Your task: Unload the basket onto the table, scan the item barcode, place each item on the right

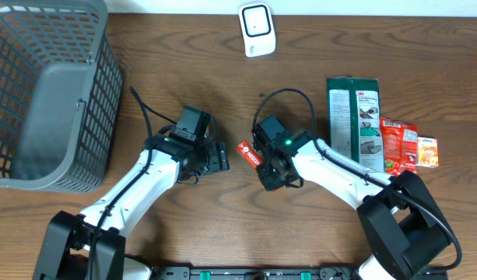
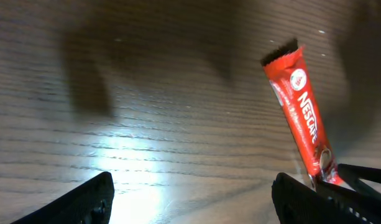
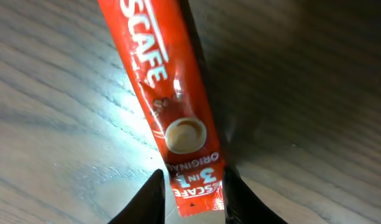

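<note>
Red sachet (image 3: pixel 159 81) between closing fingers (right hand (image 3: pixel 190 198))

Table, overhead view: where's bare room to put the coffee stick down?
Bare wood lies between the basket and the scanner, and right of the scanner above the green pack. Crowded: the centre around the coffee stick, and the red sachets at right.

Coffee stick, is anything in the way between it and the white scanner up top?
Nothing visible blocks it. The red coffee stick, between the right gripper's closing fingers, has only bare wooden table between it and the white scanner. The arm's black cable loops just beside that path.
</note>
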You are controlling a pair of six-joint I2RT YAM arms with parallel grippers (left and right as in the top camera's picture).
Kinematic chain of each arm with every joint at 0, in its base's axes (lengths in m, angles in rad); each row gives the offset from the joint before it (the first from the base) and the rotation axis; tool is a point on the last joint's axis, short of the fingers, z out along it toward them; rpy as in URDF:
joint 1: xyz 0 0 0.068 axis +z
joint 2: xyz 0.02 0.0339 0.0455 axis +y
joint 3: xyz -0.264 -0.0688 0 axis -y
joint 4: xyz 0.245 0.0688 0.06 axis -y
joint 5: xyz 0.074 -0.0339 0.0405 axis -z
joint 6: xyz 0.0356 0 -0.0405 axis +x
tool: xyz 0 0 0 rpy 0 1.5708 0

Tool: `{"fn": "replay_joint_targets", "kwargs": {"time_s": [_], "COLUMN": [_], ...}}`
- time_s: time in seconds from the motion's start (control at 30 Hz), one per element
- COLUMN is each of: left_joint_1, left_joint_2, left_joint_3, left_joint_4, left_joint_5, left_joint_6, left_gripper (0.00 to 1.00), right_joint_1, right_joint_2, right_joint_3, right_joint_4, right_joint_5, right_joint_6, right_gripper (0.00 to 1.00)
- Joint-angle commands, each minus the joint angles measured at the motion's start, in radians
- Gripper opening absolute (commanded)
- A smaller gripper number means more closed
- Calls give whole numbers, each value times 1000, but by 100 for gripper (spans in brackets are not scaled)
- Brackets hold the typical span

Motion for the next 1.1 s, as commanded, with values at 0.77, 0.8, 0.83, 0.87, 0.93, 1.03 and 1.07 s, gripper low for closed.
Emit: {"fn": "replay_joint_targets", "kwargs": {"time_s": [0.77,0.8,0.83,0.87,0.93,1.03,1.07], "left_joint_1": [-10,-10,-10,-10,-10,-9,-9], "left_joint_2": [-3,-3,-3,-3,-3,-3,-3], "left_joint_3": [15,15,15,15,15,15,15], "left_joint_4": [16,17,17,17,21,41,56], "left_joint_5": [-2,-2,-2,-2,-2,40,69], "left_joint_6": [-61,-61,-61,-61,-60,-44,-33], "left_gripper": [82,82,82,82,82,82,82], "right_joint_1": [21,20,19,18,15,7,3], "right_joint_2": [-8,-9,-13,-14,-24,-54,-68], "right_joint_3": [-82,-80,-76,-69,-53,-37,-35], "right_joint_4": [129,127,120,111,92,84,85], "right_joint_5": [-69,-70,-70,-70,-70,-75,-82], "right_joint_6": [-6,-6,-6,-6,-6,-5,-5], "right_gripper": [7,1,1,1,1,1,1]}}
